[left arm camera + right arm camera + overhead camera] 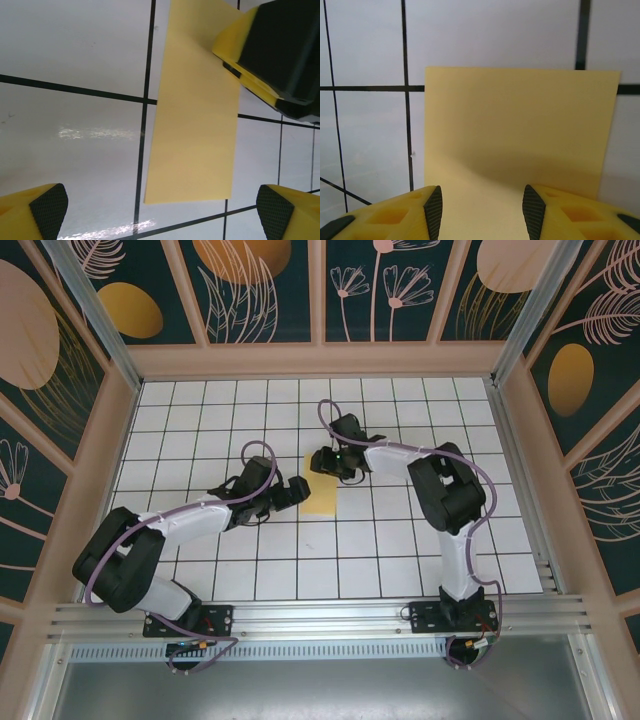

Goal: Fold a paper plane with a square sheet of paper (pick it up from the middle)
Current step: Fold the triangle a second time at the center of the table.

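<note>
Yellow paper (322, 496) lies flat approx mid tabletop (190, 430), well away from all four edges and corners. From above it looks longer than wide, long side running near-to-far.

L claw (300, 486) extends from the near-left side, tip at the paper's left edge. R claw (323, 462) extends from the right, over the paper's far end.

L wrist cam: L claw (160, 207) wide open, black pads (47, 207) far apart at the bottom corners, holding nothing. Paper (192, 125) runs up btwn them, across the black grid lines (75, 90). R claw's yellow-and-black finger (270, 50) is at the paper's top corner; touching or just above, can't tell.

R wrist cam: R claw (482, 210) part open, moderate gap. Its pads (434, 212) are over the paper's (520, 130) far end; paper shows flat in the gap, not pinched. Soft shadow across the sheet just ahead of the fingers.
</note>
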You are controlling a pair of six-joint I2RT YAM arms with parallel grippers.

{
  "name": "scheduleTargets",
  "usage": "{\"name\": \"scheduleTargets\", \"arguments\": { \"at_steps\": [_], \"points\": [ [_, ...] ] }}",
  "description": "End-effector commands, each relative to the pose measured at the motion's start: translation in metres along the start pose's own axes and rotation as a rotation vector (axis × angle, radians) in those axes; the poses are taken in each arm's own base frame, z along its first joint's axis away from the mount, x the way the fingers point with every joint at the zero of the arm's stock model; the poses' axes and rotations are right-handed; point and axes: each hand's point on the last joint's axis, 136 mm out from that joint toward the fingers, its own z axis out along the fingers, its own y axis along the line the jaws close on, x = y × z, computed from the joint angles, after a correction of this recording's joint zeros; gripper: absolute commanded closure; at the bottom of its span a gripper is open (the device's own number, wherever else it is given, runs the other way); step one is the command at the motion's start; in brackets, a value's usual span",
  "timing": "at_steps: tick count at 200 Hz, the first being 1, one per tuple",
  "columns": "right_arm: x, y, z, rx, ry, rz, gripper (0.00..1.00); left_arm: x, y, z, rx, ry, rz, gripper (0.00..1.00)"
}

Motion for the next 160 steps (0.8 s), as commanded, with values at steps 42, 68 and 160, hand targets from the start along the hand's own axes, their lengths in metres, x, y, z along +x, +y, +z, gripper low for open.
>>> {"name": "scheduleTargets", "arguments": {
  "at_steps": [42,68,160],
  "points": [
    [0.001,-0.005,0.003,0.001,0.045,-0.015,0.52,0.007,-0.014,0.004,0.111,0.05,-0.074,0.02],
    [-0.005,0.004,-0.014,-0.017,0.003,-0.005,0.54,0.011,-0.013,0.006,0.112,0.07,-0.089,0.06],
    [-0.003,-0.009,-0.026,0.057,-0.033,0.02,0.56,0.02,-0.015,0.02,0.111,0.138,-0.122,0.2]
  ]
}}
